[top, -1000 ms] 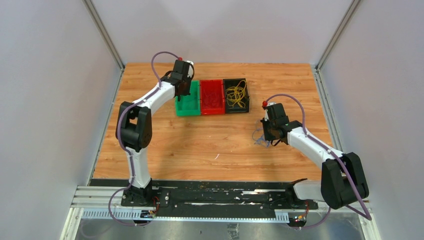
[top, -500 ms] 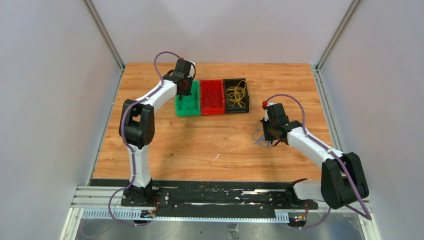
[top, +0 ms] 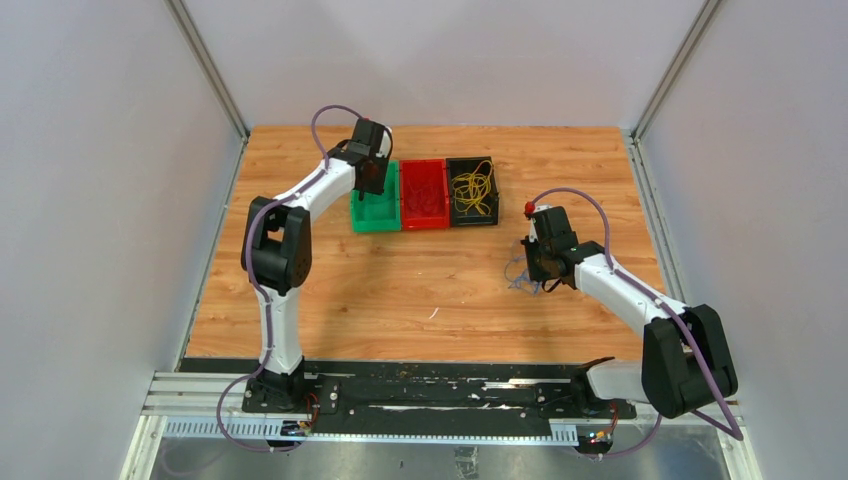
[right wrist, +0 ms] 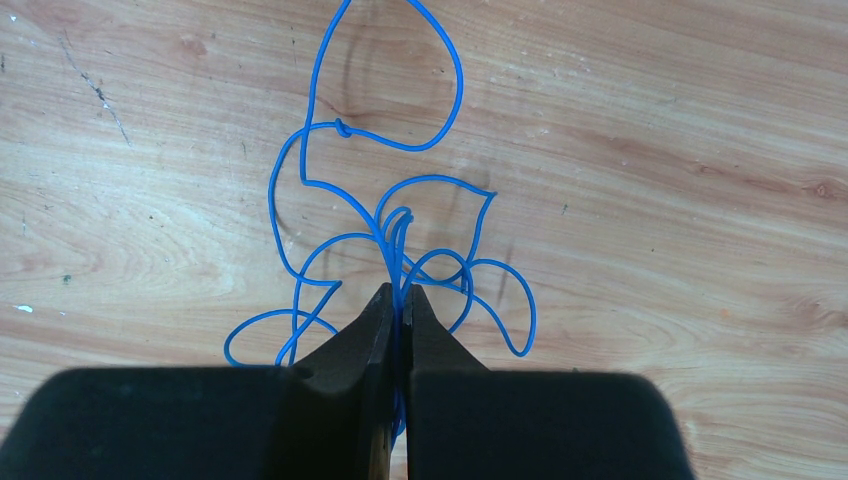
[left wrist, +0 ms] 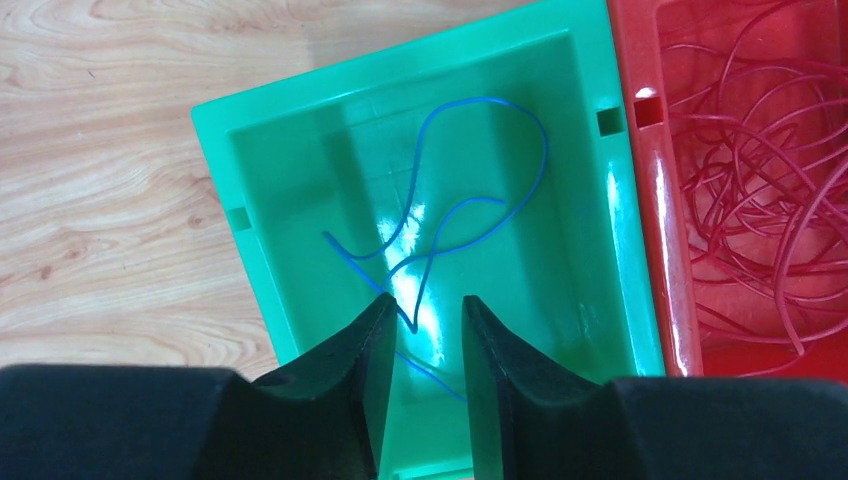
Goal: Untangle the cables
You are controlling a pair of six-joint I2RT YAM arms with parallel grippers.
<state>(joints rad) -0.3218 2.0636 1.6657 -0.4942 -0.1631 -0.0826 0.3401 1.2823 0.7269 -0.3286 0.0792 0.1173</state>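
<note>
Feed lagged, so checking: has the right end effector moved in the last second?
No. The right end effector stays shut on the blue cable, same spot off the black bin's near-right corner.

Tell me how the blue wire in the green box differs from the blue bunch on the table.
The boxed wire makes a few loose curves; the table bunch is many tangled loops. The left pincer stands open over the boxed wire; the right pincer is shut on the table bunch. Both are thin and blue.
</note>
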